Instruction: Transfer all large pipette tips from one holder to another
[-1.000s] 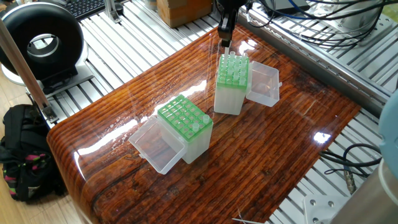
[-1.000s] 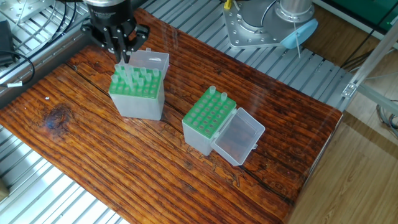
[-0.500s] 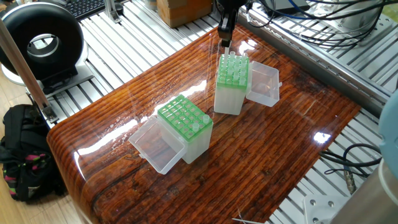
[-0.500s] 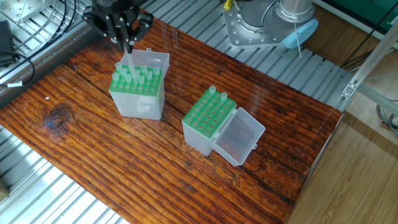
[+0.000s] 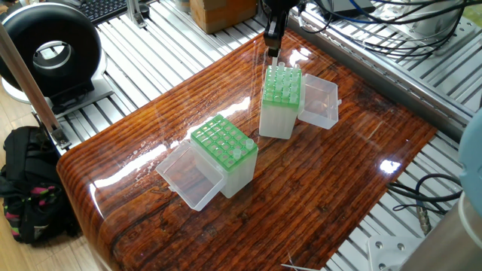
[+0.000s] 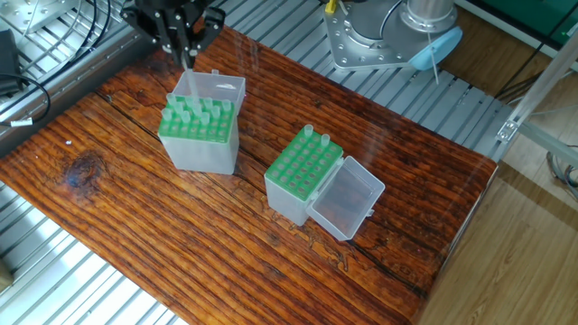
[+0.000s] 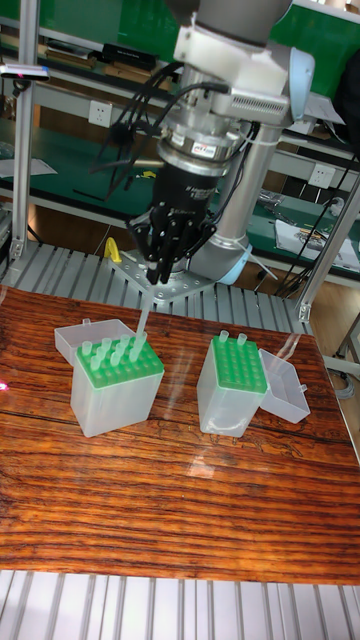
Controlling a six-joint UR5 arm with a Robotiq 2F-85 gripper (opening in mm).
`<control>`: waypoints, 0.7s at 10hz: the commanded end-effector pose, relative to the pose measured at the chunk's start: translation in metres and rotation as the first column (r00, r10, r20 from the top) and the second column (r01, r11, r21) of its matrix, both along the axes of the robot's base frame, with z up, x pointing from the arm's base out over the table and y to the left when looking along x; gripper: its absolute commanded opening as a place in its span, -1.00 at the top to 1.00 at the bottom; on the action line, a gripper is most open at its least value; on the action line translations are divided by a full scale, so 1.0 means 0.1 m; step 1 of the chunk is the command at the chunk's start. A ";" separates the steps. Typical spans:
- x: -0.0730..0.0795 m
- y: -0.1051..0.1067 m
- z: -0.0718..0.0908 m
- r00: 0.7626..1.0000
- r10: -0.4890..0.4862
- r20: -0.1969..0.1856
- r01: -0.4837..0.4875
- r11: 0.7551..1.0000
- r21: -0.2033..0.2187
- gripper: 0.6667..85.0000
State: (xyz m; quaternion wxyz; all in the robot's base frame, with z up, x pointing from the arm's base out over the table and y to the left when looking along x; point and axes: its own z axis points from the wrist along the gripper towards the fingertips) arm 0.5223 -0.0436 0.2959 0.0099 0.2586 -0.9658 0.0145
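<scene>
My gripper hangs above the far rack, shut on one large pipette tip. The tip points down, its end still inside the rack's back row. That green-topped rack holds several more translucent tips standing in its grid. The second rack stands nearer the table's middle and carries two tips at one corner. In the tall fixed view the gripper and the held tip sit over the left rack's rear edge. In one fixed view the gripper shows above the rack.
Each rack has a clear hinged lid lying open beside it. The wooden tabletop rests on aluminium rails. The arm's base stands behind. A black ring device, a cardboard box and cables border the table.
The gripper has risen straight up from the far rack, lifting one tip partway out of its hole. Both racks stayed put.
</scene>
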 end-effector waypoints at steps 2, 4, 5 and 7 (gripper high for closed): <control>-0.05 0.39 0.24 0.997 -0.067 0.024 0.064 0.994 0.083 0.70; -0.15 0.58 0.31 0.993 -0.116 0.039 0.111 0.988 0.110 0.70; -0.21 0.64 0.31 0.990 -0.134 0.047 0.129 0.986 0.103 0.70; -0.34 0.84 0.28 0.985 -0.163 0.057 0.155 0.981 0.112 0.70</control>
